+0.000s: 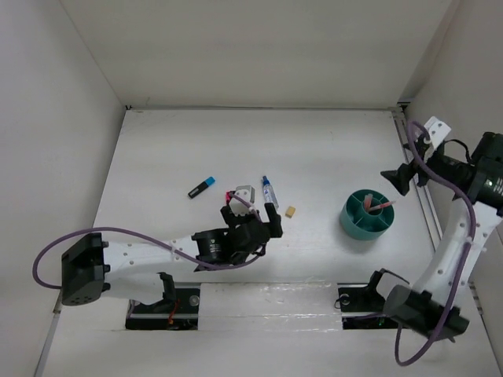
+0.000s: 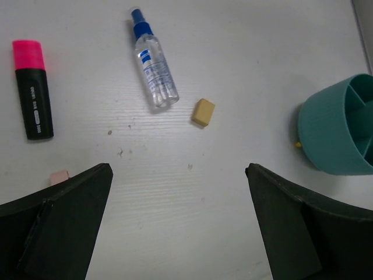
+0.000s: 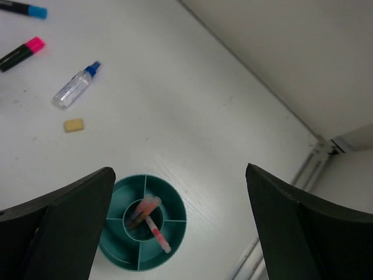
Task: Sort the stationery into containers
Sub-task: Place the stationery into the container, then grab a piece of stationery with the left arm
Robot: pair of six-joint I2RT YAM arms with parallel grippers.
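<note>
Standing in the teal cup (image 3: 118,234), seemingly three pens (image 3: 150,205).

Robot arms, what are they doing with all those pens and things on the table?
They are tidying stationery into the teal cup. A few thin pens stand in it. The left hand is open and empty, low over the table near the spray bottle, the eraser and the pink-capped highlighter. The right hand hangs open above the cup, empty too. A blue-capped highlighter lies further off.
</note>
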